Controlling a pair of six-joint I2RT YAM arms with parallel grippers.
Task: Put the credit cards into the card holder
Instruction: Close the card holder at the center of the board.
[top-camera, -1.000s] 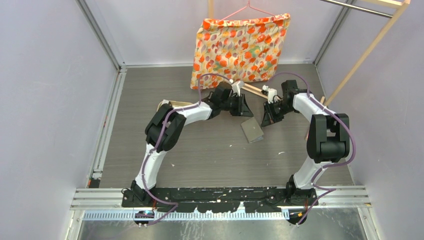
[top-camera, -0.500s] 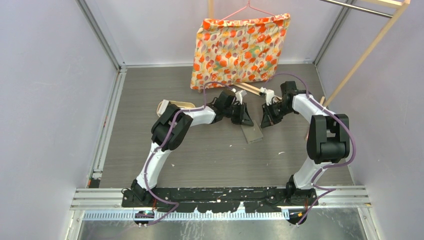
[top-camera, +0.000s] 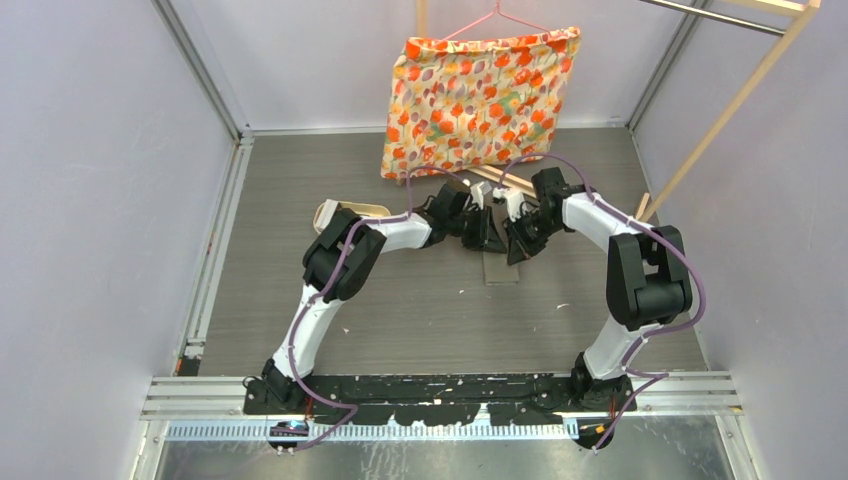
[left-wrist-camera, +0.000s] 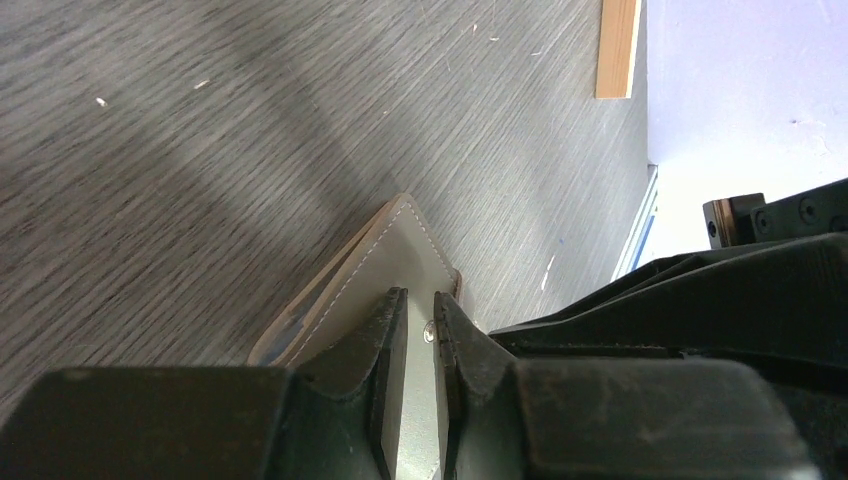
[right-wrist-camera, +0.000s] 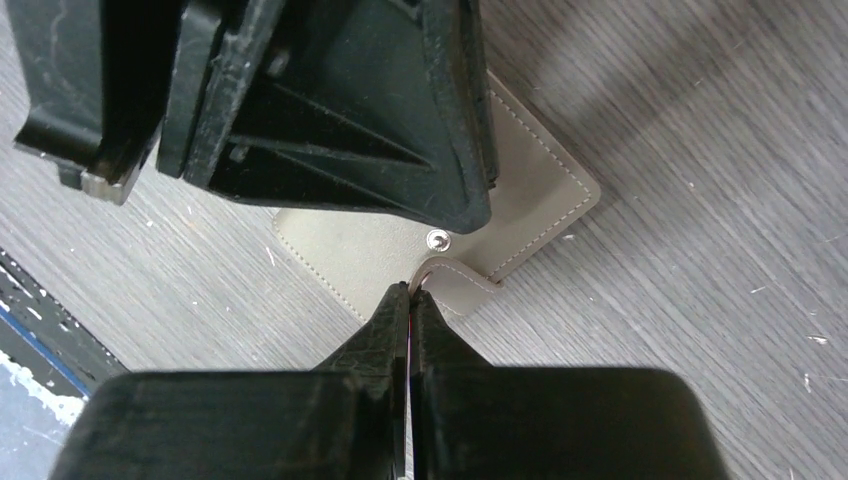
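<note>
Right fingers pinch the card holder tab; left fingers press its cover.

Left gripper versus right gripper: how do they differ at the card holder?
The left gripper has jaws slightly apart, tips apparently resting on the flat cover of the card holder, astride the snap stud; the right gripper has jaws shut on the snap tab. The left gripper reaches across the cover; the right gripper meets only the tab at its edge. Both work on the same holder.
</note>
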